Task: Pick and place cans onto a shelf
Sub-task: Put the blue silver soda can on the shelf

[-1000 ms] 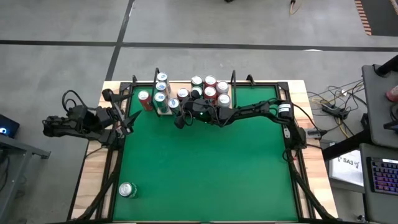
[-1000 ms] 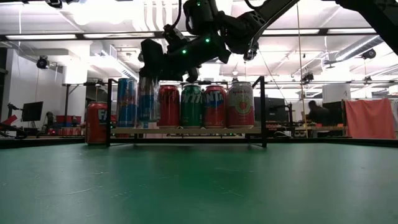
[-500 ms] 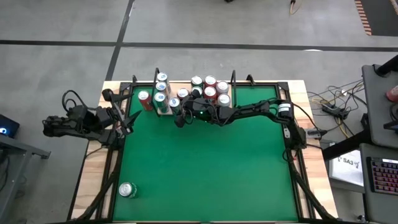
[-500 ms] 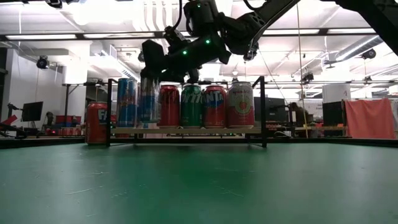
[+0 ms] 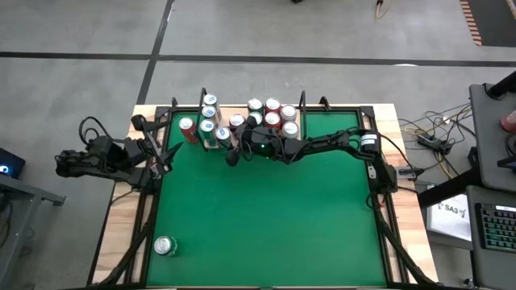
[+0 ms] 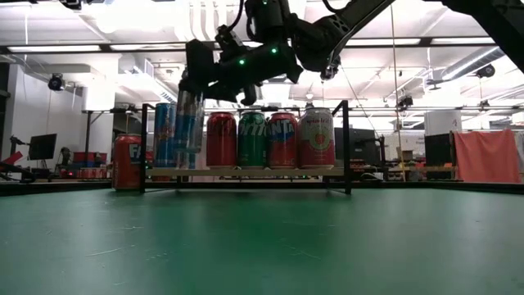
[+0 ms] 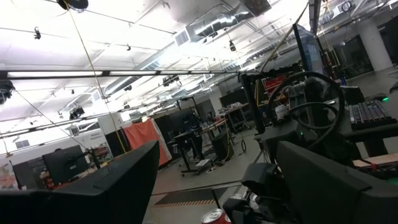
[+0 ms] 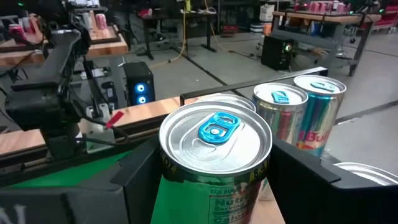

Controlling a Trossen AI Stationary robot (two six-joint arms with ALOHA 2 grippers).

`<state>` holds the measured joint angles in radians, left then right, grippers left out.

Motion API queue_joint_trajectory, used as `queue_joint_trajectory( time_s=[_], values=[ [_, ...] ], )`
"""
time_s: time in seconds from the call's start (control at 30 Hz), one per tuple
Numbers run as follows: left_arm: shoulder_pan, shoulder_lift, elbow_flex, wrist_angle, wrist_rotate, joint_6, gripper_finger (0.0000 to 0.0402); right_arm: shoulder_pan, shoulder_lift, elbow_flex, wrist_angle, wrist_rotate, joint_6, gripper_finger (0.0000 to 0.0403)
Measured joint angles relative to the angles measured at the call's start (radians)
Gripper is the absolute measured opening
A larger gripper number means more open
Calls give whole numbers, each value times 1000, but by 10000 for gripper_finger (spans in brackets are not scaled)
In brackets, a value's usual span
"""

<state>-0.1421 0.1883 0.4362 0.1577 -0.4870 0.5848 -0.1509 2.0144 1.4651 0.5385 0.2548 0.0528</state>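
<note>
The right gripper (image 6: 190, 78), its fingers closed round a can (image 8: 214, 165) held slightly tilted, hangs just off the shelf (image 6: 246, 173) at its front left end, while the left gripper (image 5: 165, 165), spread wide, waits well apart

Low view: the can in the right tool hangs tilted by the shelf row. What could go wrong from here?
1. The held can leans in the right tool, above the shelf; released like this, it may topple.
2. The neighbouring cans stand close beside it; a sideways move could knock them over.
</note>
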Motion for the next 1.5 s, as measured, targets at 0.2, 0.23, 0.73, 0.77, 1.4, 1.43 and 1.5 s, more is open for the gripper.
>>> queue_joint_trajectory(
  time_s=[0.2, 0.23, 0.73, 0.77, 1.4, 1.43, 1.5],
  values=[
    [0, 0, 0, 8, 0, 9, 309, 11, 0, 0, -10, 21, -11, 241],
    [0, 0, 0, 8, 0, 9, 309, 12, 0, 0, -10, 30, -16, 240],
    [0, 0, -1, 7, 0, 13, 309, 8, 0, -10, -52, 35, -27, 246],
    [0, 0, -1, 7, 0, 13, 309, 7, 0, -11, -59, 35, -27, 246],
    [-1, 77, -154, 2, 56, -296, 309, 2, 0, -12, -69, 60, -45, 246],
    [-1, 98, -182, 12, 55, -336, 309, 2, 0, -12, -68, 60, -48, 246],
    [-1, 145, -237, 58, 48, -409, 309, 2, 0, -12, -62, 60, -50, 246]
  ],
)
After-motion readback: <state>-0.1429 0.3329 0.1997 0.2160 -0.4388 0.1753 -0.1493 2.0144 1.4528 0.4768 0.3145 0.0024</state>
